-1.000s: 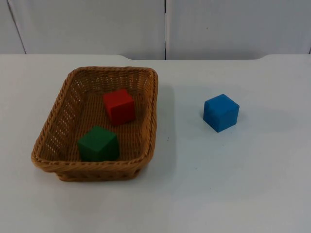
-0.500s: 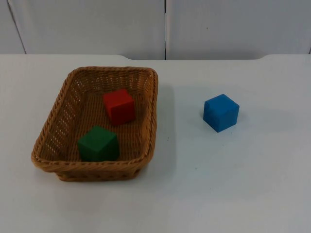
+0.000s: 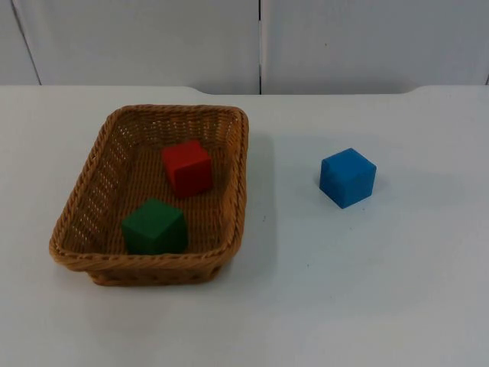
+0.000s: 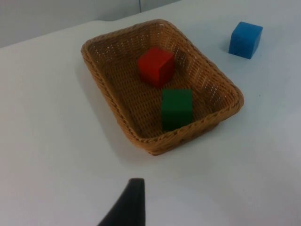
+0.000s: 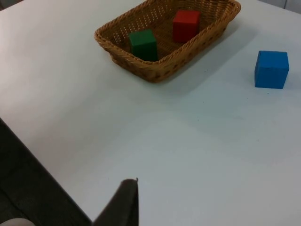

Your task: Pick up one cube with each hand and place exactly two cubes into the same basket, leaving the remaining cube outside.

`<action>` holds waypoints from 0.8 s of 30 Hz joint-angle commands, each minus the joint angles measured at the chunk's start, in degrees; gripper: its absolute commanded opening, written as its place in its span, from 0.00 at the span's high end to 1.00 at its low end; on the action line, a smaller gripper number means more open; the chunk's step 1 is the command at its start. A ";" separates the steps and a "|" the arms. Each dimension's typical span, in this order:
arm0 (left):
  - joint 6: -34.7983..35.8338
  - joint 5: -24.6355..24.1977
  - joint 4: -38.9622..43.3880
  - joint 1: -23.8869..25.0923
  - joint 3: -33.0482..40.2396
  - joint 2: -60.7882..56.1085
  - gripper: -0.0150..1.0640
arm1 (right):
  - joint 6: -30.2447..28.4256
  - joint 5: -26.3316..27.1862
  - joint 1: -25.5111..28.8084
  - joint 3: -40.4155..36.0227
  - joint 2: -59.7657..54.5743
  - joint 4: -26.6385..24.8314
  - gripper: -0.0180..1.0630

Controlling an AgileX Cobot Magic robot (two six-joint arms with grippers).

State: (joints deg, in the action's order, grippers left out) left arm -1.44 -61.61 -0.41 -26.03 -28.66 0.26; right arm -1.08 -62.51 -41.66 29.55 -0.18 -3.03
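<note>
A brown wicker basket [image 3: 243, 176] sits on the left half of the white table. Inside it lie a red cube [image 3: 187, 168] toward the back and a green cube [image 3: 154, 226] toward the front. A blue cube [image 3: 348, 177] rests on the table to the basket's right, apart from it. My left gripper [image 4: 127, 207] hangs well back from the basket [image 4: 160, 146], with the red cube [image 4: 156, 66], green cube [image 4: 177, 108] and blue cube [image 4: 245, 39] ahead of it. My right gripper [image 5: 123, 205] waits high over the table's near side, far from the blue cube [image 5: 272, 69].
The grey partition wall [image 3: 153, 38] closes off the table's far side. In the right wrist view the table's edge [image 5: 42, 160] runs diagonally, with dark floor beyond it. Bare white table [image 3: 344, 290] spreads in front of and around the blue cube.
</note>
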 commanded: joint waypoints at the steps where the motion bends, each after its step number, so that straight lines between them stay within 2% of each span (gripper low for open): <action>1: 0.24 0.03 -0.34 0.16 0.28 -0.26 0.01 | -0.44 0.76 -0.22 -0.11 0.18 -0.15 0.01; 10: 0.24 0.03 -0.34 0.16 0.28 -0.26 0.01 | -0.44 0.76 3.47 -0.11 0.18 -0.28 0.01; 24: 0.24 0.03 -0.34 0.16 0.28 -0.26 0.01 | 0.18 0.76 18.77 -0.11 0.18 -0.28 0.01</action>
State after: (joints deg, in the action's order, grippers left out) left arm -1.44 -61.61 -0.41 -26.03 -28.66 0.26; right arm -1.05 -62.47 -24.26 29.55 -0.18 -3.24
